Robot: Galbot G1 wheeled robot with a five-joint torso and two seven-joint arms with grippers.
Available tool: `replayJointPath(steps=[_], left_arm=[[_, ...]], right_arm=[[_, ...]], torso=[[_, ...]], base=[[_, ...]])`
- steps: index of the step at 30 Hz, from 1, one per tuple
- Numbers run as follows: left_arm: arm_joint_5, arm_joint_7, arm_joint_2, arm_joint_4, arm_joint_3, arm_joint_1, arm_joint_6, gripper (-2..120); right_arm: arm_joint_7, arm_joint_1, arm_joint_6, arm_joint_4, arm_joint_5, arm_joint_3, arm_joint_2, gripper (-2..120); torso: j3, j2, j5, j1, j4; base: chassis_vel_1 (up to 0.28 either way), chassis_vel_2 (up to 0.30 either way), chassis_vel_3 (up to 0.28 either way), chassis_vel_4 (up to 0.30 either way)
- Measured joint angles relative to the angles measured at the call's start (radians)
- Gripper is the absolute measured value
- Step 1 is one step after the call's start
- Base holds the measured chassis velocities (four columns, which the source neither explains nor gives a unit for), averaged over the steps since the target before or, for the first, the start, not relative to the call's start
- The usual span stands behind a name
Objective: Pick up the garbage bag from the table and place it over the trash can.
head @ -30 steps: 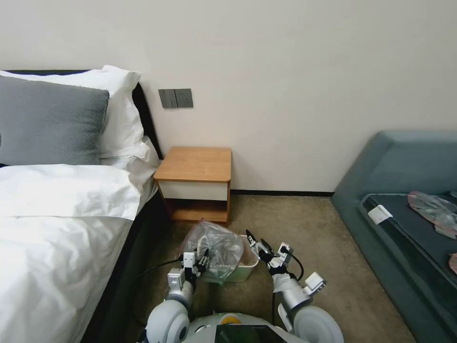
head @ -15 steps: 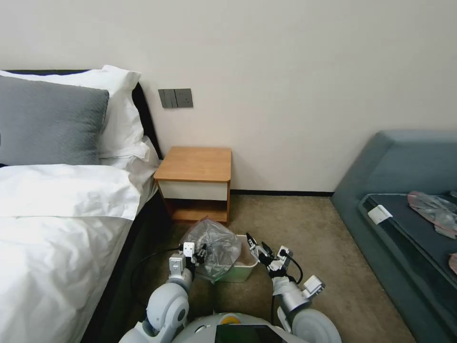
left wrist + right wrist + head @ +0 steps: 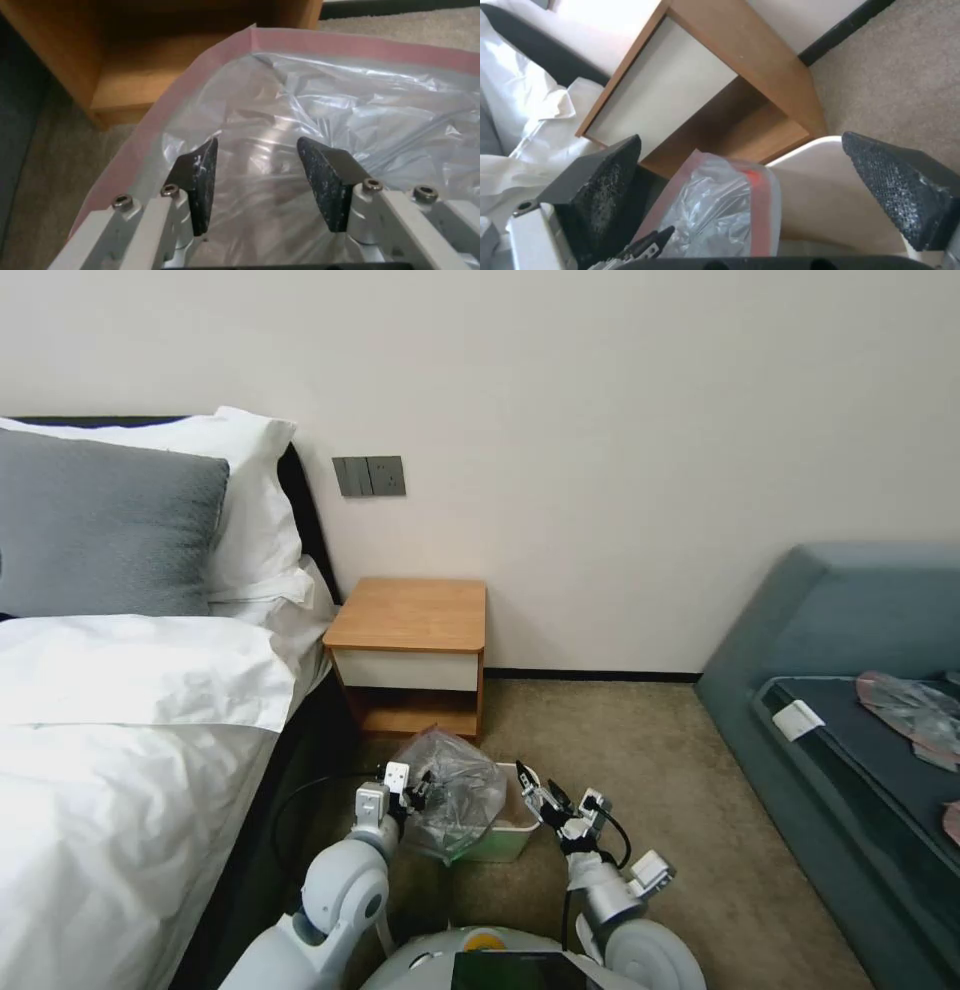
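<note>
The left hand (image 3: 420, 792) sits low over the carpet with its dark pads (image 3: 199, 176) spread apart; the crumpled plastic of the garbage bag (image 3: 455, 795) lies between and past them, but whether the pads touch the film cannot be told from the wrist view. Just beyond this hand the bag, translucent grey with a pinkish-red rim (image 3: 320, 41), billows over the left half of the trash can (image 3: 510, 835) and hangs down its near side. The bin's right half is uncovered, its cream rim and inner wall bare (image 3: 825, 187).

To the right of that, the right hand (image 3: 535, 793) hovers at the bin's right rim, fingers wide apart and holding nothing; in its own wrist view the bag's red edge and the bare bin lie between its two pads.

Farther out, beyond the bin, stands the nightstand (image 3: 410, 615), its top bare and its low shelf close behind the bag. The bed (image 3: 120, 720) runs along the left hand's outer side, and a blue-grey sofa (image 3: 850, 670) lies well off beyond the right hand.
</note>
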Motion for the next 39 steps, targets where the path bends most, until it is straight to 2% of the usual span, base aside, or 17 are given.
replayJointPath(steps=[11, 20, 39], left_arm=[[-0.053, 0.032, 0.052, -0.006, 0.012, -0.04, 0.071, 39], [-0.093, 0.006, 0.068, 0.01, 0.028, -0.064, 0.076, 38], [-0.094, -0.023, 0.053, 0.117, 0.123, -0.126, 0.073, 38]], right_arm=[[-0.004, -0.006, 0.014, 0.002, -0.013, 0.013, 0.021, 100], [-0.007, -0.006, 0.023, -0.008, -0.017, 0.023, 0.029, 100], [-0.012, -0.008, 0.049, -0.028, -0.018, 0.044, 0.039, 100]], torso=[[0.0, 0.0, 0.0001, 0.0, 0.0], [0.0, 0.0, 0.0001, 0.0, 0.0], [0.0, 0.0, 0.0002, 0.0, 0.0]], base=[[0.0, 0.0, 0.0, 0.0], [0.0, 0.0, 0.0, 0.0], [0.0, 0.0, 0.0, 0.0]])
